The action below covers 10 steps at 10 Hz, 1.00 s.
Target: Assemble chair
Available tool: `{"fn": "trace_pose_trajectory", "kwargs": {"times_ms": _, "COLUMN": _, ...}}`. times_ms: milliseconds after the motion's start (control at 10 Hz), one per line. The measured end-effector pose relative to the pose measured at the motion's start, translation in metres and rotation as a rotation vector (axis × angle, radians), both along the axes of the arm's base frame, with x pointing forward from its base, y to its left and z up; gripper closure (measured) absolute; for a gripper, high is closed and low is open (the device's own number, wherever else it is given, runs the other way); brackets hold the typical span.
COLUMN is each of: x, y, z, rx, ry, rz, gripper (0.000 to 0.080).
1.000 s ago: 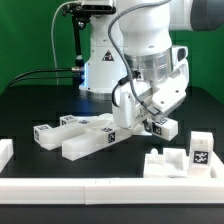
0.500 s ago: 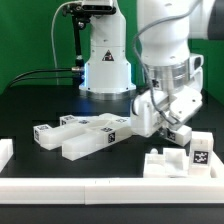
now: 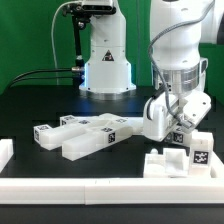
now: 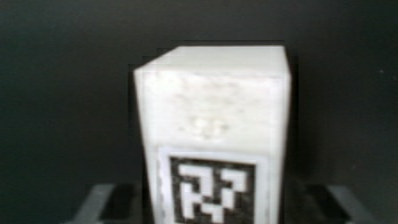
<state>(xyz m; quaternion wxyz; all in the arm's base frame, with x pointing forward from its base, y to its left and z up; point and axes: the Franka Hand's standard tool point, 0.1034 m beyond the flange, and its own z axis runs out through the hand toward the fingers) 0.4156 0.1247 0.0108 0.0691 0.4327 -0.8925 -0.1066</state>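
Observation:
A white chair block [image 3: 155, 117] with a tag near one end lies at the exterior view's right, and it looks to rest on the black table. My gripper [image 3: 166, 124] is around it from above. In the wrist view the block [image 4: 214, 100] fills the middle, between my gripper's [image 4: 214, 208] two fingers. A dark gap shows on each side between block and finger, so the jaws stand open around it. A joined group of white chair panels [image 3: 85, 135] with tags lies to the exterior view's left.
A low white chair part [image 3: 168, 162] and a tagged upright piece [image 3: 198, 152] sit in front of the block. A white wall [image 3: 110, 186] runs along the front edge, with a short end [image 3: 5, 150] at the left. The robot's base [image 3: 105, 60] stands behind.
The arm has carried the white block from beside the panel group toward the exterior view's right. The jaws now stand wider apart around it.

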Motion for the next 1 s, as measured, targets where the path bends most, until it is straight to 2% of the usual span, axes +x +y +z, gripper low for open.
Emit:
{"fn": "trace_pose_trajectory", "kwargs": {"times_ms": 100, "x": 0.0, "y": 0.0, "z": 0.001, "rx": 0.006, "ry": -0.004, "rz": 0.019, "gripper": 0.0317}}
{"fn": "trace_pose_trajectory", "kwargs": {"times_ms": 200, "x": 0.003, "y": 0.003, "z": 0.01, "rx": 0.026, "ry": -0.019, "rz": 0.036, "gripper": 0.0188}}
{"fn": "trace_pose_trajectory", "kwargs": {"times_ms": 500, "x": 0.007, "y": 0.022, "z": 0.039, "rx": 0.135, "ry": -0.075, "rz": 0.323, "gripper": 0.0151}}
{"fn": "trace_pose_trajectory", "kwargs": {"times_ms": 600, "x": 0.009, "y": 0.022, "z": 0.041, "rx": 0.158, "ry": -0.085, "rz": 0.442, "gripper": 0.0151}}
{"fn": "trace_pose_trajectory", "kwargs": {"times_ms": 1000, "x": 0.009, "y": 0.016, "z": 0.04, "rx": 0.199, "ry": -0.125, "rz": 0.679, "gripper": 0.015}}
